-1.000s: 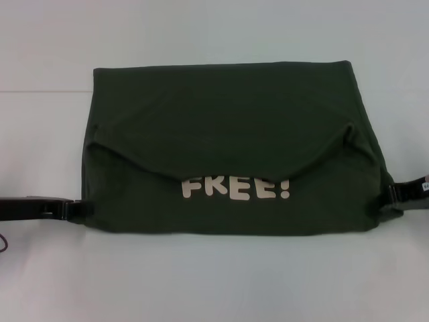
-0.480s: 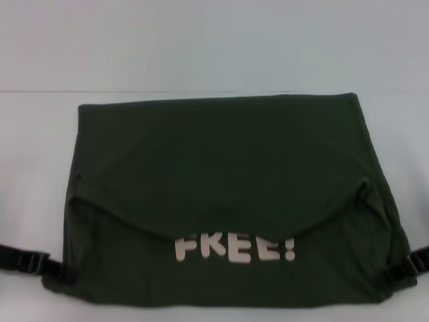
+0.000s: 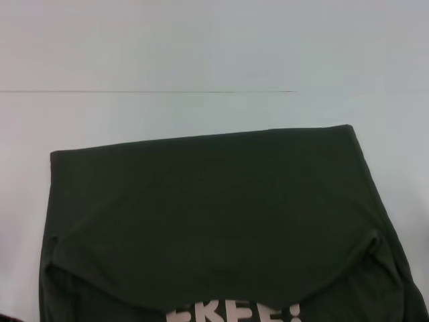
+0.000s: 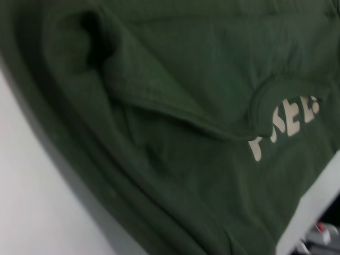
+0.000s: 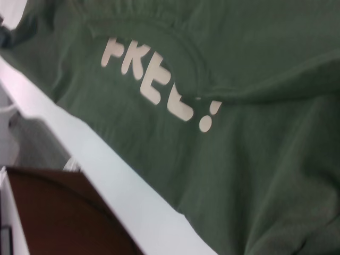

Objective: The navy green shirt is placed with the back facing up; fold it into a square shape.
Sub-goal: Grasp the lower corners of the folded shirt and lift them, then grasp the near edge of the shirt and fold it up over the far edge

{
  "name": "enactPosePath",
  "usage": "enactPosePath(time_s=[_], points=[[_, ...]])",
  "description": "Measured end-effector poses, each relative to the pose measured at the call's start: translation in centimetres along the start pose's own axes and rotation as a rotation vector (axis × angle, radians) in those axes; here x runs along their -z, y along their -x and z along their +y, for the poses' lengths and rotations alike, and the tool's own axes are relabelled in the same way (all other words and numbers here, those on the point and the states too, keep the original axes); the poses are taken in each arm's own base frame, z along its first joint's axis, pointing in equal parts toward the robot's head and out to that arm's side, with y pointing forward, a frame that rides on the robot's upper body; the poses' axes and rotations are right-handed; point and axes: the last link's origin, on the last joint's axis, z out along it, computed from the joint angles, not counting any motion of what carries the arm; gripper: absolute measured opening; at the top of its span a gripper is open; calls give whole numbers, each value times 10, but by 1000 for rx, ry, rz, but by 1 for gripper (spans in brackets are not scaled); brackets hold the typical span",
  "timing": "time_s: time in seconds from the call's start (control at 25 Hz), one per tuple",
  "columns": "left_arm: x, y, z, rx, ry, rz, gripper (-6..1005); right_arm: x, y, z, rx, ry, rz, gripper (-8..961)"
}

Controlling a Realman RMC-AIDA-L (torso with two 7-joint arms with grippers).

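- You are looking at a pale, smooth white table (image 3: 201,60) stretching to the far side, with a thin seam running left to right across it.
- The large dark olive-green soft fabric shirt (image 3: 214,215) is lying folded on the table's near half, its near edge running out of the head view.
- A curved fold is lying across its near part, just above white block letters (image 5: 154,79) reading "FREE!".
- The left gripper is nearly shut, gripping the shirt; the right gripper is not showing, so you cannot tell how it is set.
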Motion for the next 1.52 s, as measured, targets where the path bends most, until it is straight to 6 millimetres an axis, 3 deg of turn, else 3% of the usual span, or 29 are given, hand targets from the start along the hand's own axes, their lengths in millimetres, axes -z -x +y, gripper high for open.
enactPosePath(time_s=[0.28, 0.52, 0.8, 1.08, 1.28, 1.52], points=[[-3, 4, 0, 14, 11, -25, 59, -10, -8, 4, 40, 38, 42, 51], [2, 1, 0, 21, 30, 38, 60, -8, -9, 4, 37, 57, -25, 51], [24, -3, -5, 55, 67, 216, 61, 11, -4, -3, -38, 111, -270, 51], [39, -14, -17, 115, 69, 434, 62, 34, 8, -26, -178, 92, -560, 50], [42, -25, -24, 154, 85, 581, 63, 28, 30, -43, -277, 27, -743, 50], [35, -43, -31, 189, 87, 708, 64, 17, 48, -49, -297, -25, -842, 50]])
